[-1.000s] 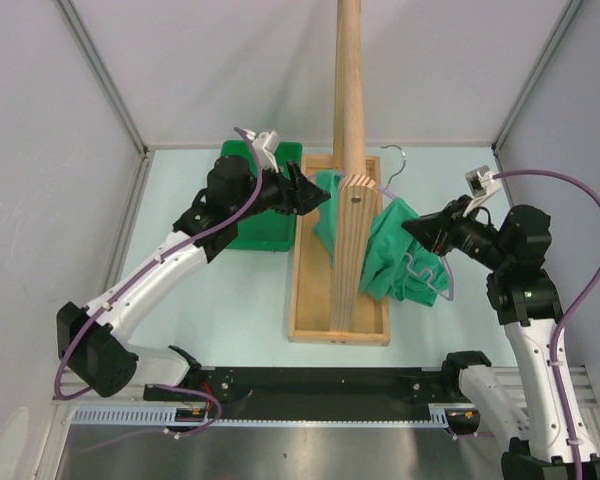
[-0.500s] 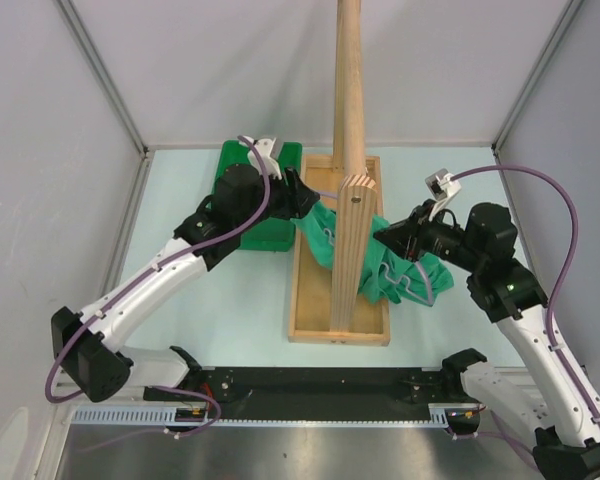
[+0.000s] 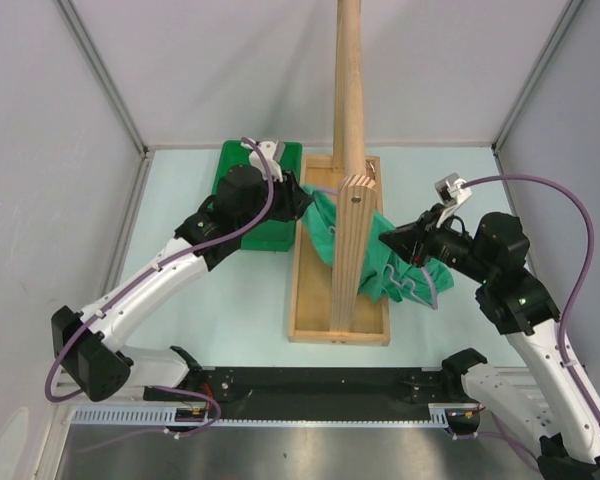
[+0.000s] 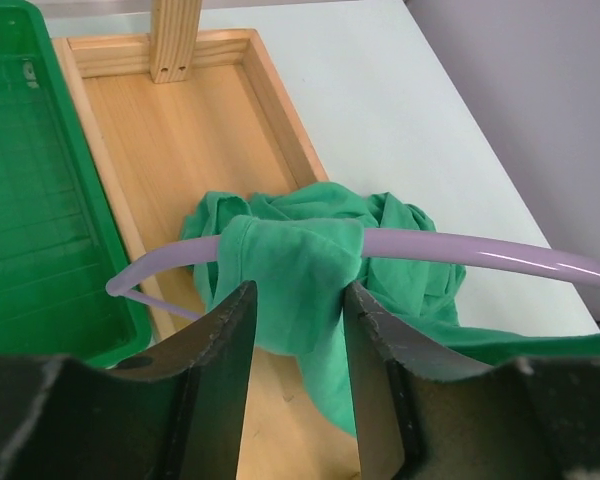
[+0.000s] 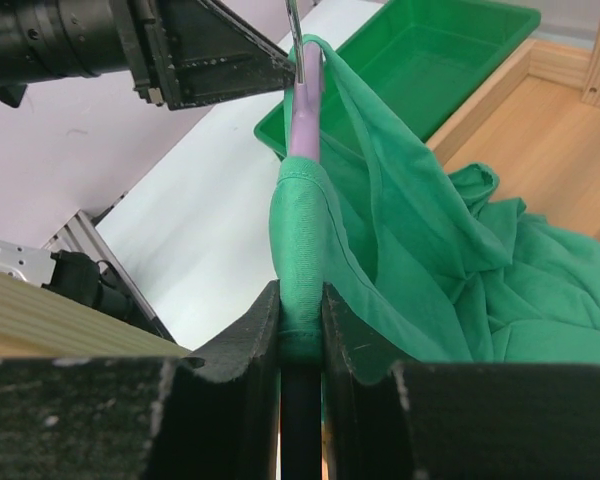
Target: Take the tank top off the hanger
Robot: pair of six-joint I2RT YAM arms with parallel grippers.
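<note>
Above wooden tray (image 3: pixel 312 305), left claw (image 4: pixel 297 290) is still closing around tank top strap, right claw (image 5: pixel 298 295) clamps tank top (image 5: pixel 450 260) over hanger (image 4: pixel 480 248); pulling could drag hanger along.

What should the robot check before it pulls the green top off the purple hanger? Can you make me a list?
1. Is the right end effector clamped on the cloth-covered hanger arm? Ok.
2. Is a strap of the tank top between the fingers of the left end effector? Ok.
3. Is the left pinch tight enough to pull? Not ok, it is still closing.
4. Is the tank top off the hanger? Not ok, the straps drape over it at both ends.
5. Is the cloth free of the wooden stand? Cannot tell, because the post hides the middle from above.
</note>
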